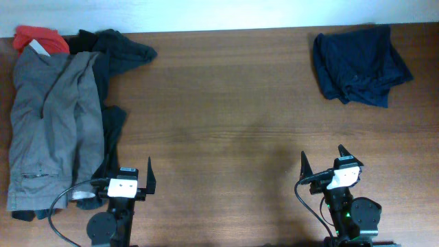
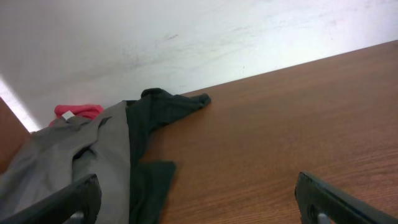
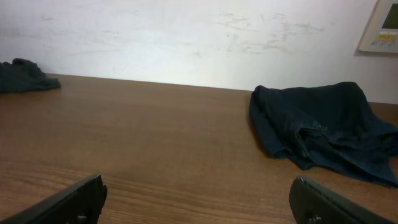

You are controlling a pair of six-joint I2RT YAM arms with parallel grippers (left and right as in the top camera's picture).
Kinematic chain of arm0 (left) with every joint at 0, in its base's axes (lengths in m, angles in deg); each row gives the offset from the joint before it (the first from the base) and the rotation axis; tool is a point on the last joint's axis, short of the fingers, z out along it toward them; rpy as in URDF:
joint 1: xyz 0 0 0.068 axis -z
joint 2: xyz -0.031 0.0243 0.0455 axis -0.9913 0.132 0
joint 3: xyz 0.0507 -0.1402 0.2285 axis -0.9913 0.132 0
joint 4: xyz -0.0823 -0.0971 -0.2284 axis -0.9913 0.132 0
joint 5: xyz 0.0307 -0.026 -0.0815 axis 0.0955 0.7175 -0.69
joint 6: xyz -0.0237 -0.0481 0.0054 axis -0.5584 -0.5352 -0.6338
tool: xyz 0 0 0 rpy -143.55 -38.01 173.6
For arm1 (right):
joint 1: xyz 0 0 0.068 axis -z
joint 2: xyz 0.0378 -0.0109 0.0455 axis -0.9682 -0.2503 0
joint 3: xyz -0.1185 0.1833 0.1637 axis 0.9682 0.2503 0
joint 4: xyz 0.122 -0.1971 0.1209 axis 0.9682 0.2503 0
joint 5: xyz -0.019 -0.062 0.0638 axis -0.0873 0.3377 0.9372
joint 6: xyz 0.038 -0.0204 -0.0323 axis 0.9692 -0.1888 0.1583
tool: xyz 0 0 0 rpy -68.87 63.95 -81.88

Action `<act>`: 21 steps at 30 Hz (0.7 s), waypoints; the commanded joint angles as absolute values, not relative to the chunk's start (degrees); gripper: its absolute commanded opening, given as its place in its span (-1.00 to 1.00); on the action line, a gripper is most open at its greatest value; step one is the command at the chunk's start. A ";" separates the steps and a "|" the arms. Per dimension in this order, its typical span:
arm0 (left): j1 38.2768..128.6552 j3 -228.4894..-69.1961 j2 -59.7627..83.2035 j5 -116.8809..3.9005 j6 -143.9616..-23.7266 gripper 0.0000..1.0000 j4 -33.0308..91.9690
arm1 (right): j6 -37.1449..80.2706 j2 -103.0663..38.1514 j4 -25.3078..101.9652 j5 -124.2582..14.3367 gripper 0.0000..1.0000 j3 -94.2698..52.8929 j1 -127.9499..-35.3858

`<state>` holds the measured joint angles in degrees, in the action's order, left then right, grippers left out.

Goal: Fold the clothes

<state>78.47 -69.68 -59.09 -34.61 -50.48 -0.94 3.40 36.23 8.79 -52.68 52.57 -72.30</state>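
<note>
Item, nearest edge of the bench (image 1: 226, 116), left: left tool (image 2: 198, 180), fingers set wide apart, nothing between them, raised over the bare brown wood; in the left wrist view its left finger (image 2: 78, 199) shows against grey cloth, and whether it touches cannot be told. Item, nearest edge, right: right tool (image 1: 322, 152), fingers likewise wide apart and holding nothing, with bare wood between and ahead of them, well apart from any garment. Item, left side of the bench, running from the near edge toward the far edge: grey-khaki shorts (image 1: 48, 123), laid lengthwise and rumpled, with creases along their length, their near end just beside the left tool. Item, under the shorts: black tee (image 1: 120, 48), showing as a dark strip along the right side of the shorts, as scraps at their near end, and as a bunched mass beyond their far end, one lobe reaching right across the wood. Item, far left corner: red tee (image 1: 41, 38), crumpled, partly covered by the far end of the shorts, a small white label (image 1: 38, 46) lying at its edge. Item, far right part of the bench, well apart from the left-hand pile: navy garment (image 1: 360, 65), loosely heaped and creased, alone on the wood. Item, beyond the far edge: pale scuffed wall (image 3: 186, 37), with a pale panel (image 3: 380, 28) mounted at upper right in the right wrist view.
</note>
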 commanded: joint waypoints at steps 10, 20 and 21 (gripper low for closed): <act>78.08 -69.50 -59.63 -35.03 -51.24 0.98 -0.60 | 3.88 36.62 9.20 -53.35 0.97 52.87 -72.00; 78.08 -69.50 -59.63 -35.05 -51.24 0.98 -0.60 | 3.44 36.62 9.20 -53.66 0.97 52.87 -72.00; 78.08 -69.50 -59.63 -35.05 -51.24 0.98 -0.60 | 2.81 36.62 9.23 -54.40 0.97 52.87 -72.00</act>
<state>78.47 -69.68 -59.09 -34.61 -50.48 -0.94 3.33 36.23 8.79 -52.72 52.57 -72.30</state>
